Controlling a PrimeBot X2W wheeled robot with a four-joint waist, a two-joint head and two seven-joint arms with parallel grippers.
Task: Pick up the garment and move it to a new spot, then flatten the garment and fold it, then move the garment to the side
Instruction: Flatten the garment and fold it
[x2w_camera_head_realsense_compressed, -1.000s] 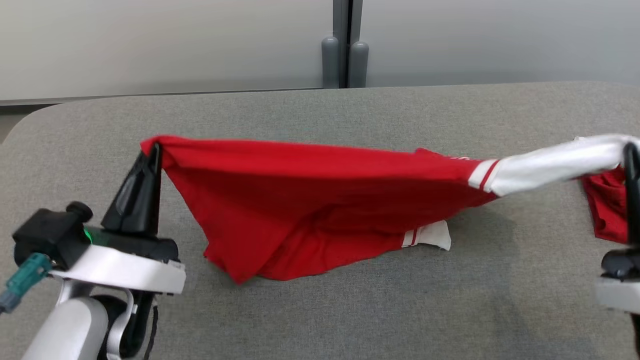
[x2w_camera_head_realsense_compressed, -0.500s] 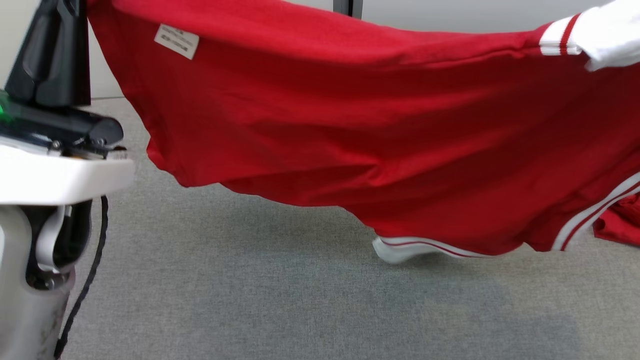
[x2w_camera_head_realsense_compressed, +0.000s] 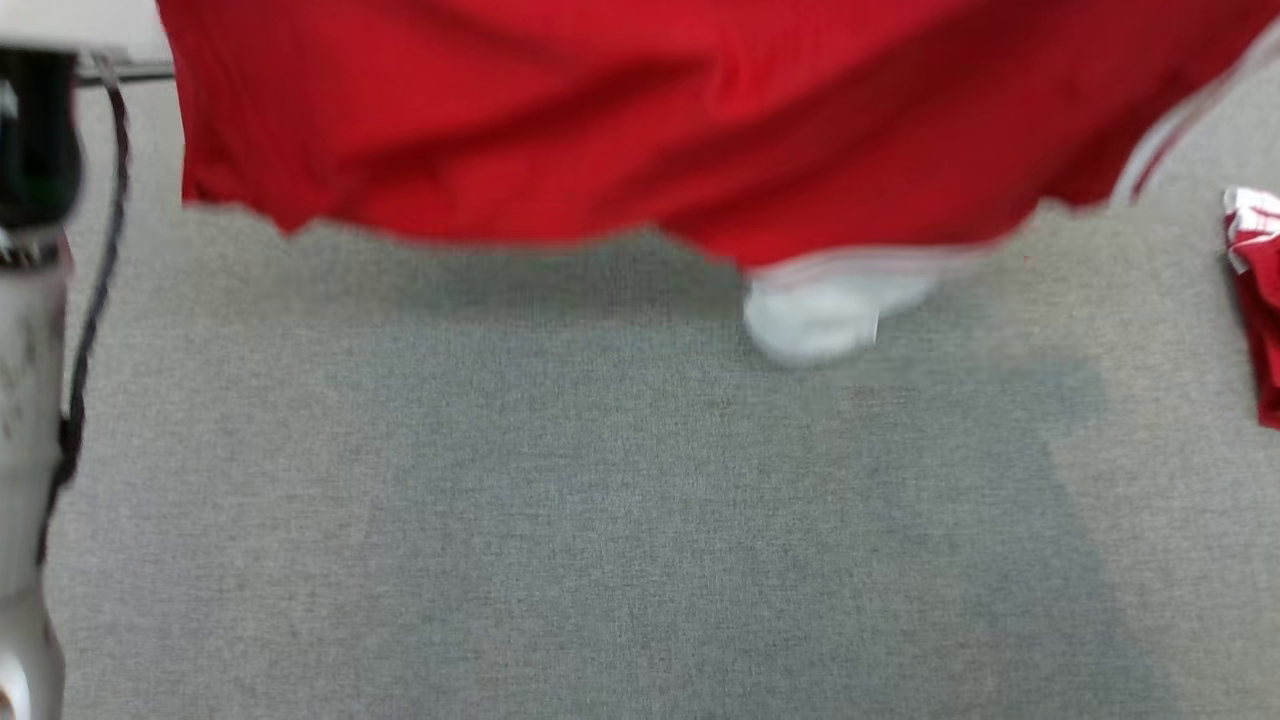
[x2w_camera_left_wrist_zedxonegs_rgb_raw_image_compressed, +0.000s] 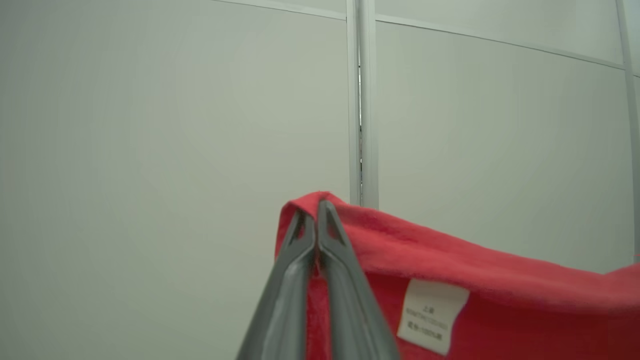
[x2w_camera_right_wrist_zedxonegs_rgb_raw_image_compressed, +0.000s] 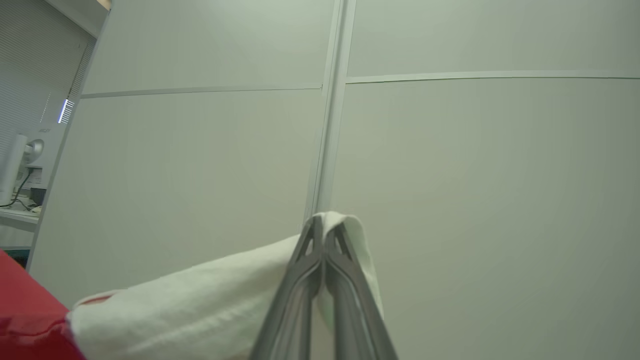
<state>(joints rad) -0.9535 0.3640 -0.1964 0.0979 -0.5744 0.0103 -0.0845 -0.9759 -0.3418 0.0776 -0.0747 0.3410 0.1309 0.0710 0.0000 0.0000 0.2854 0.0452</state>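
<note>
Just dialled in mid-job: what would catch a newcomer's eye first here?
The red garment hangs spread across the top of the head view, above the grey table, a white cuff dangling below its hem. In the wrist views, the left tool is shut on its red corner beside the care label, and the right tool pinches a white sleeve.

Head camera: close, steeply down onto table (x2w_camera_head_realsense_compressed: 640, 520). Wrist cameras: facing far wall (x2w_camera_left_wrist_zedxonegs_rgb_raw_image_compressed: 150, 150), sharing seam (x2w_camera_left_wrist_zedxonegs_rgb_raw_image_compressed: 360, 100); all three share garment (x2w_camera_head_realsense_compressed: 600, 120).
</note>
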